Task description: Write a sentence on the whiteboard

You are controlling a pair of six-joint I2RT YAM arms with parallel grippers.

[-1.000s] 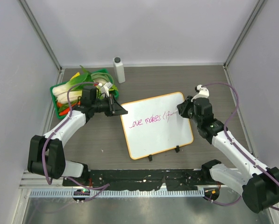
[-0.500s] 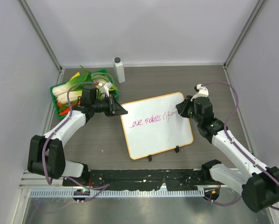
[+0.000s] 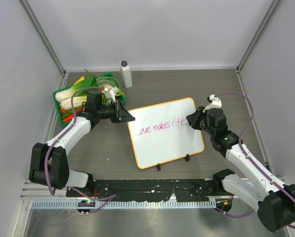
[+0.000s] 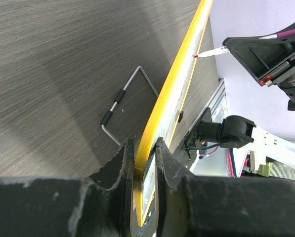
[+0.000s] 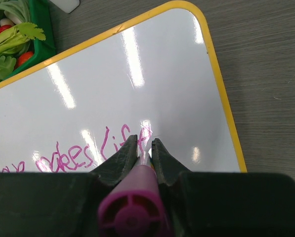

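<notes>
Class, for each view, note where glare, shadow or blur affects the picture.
Right wrist: lamp glare streaks the whiteboard, one streak crossing the sentence; the marker end is blurred. Left wrist: the left fingers are out of focus, and a soft shadow lies on the table. Top external: evenly lit, no board glare.
</notes>
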